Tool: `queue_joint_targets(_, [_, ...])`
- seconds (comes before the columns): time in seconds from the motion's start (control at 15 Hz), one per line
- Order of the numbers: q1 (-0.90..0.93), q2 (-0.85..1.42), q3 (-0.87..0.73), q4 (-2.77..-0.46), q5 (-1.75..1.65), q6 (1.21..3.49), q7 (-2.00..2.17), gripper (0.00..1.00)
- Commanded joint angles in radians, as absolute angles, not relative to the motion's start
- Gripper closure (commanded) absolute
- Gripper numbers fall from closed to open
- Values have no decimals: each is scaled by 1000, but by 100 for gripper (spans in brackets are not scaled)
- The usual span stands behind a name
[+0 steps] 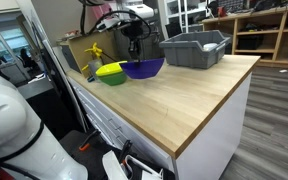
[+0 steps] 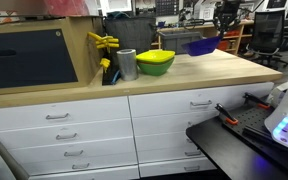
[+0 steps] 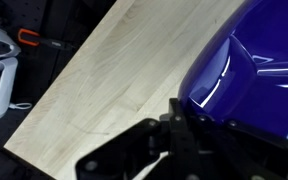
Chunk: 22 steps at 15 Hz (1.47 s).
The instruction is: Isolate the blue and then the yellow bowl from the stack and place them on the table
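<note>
The deep blue plastic bowl (image 1: 144, 68) is off the stack and hangs at the black Robotiq gripper (image 1: 135, 52), whose fingers appear clamped on its rim. In the wrist view the dark fingers (image 3: 189, 140) meet the glossy blue wall (image 3: 269, 60) at the bottom of the picture, though the contact itself is in shadow, so the grip is a judgement. In an exterior view the bowl (image 2: 201, 45) seems to float clear of the light wooden tabletop (image 2: 224, 68), below and to one side of the gripper (image 2: 217, 35). It sits towards the back edge, much nearer the stack than the table's end. The relation that matters for the coming move is vertical. The bowl lies under the gripper with bare wood (image 3: 114, 70) beneath and beside it, so a straight lowering should land it flat. Being squarish, it has no long axis to line up. Just beside it, nearer the corner by the wall, stands the yellow plastic bowl (image 1: 109, 70), nested in a green one (image 2: 155, 68). The two look close together in that exterior view, and whether their rims touch cannot be told. A little more room from the stack would make the later pick of the yellow bowl easier. Further out, a grey plastic bin (image 1: 194, 48) stands on the back edge on the blue bowl's other side. A metal cup (image 2: 126, 64) stands next to the stack, on the side away from the blue bowl.
</note>
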State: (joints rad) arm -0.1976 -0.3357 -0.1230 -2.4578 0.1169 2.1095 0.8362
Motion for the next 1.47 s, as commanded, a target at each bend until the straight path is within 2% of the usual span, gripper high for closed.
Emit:
queue_joint_targets(0.0, [-240, -373, -130, -2503, 91, 2144, 798, 99])
queue_joint_targets(0.8, [-299, -300, -135, -2617, 15, 2460, 761, 99])
queue_joint_targets(1.07, [-287, -284, -126, -2629, 23, 2489, 768, 99])
queue_joint_targets(1.13, [-284, -285, -124, -2629, 24, 2481, 769, 70])
queue_joint_targets(1.2, [-280, -290, -118, -2627, 23, 2469, 772, 69])
queue_joint_targets(1.4, [-261, -316, -81, -2615, -2, 2419, 785, 48])
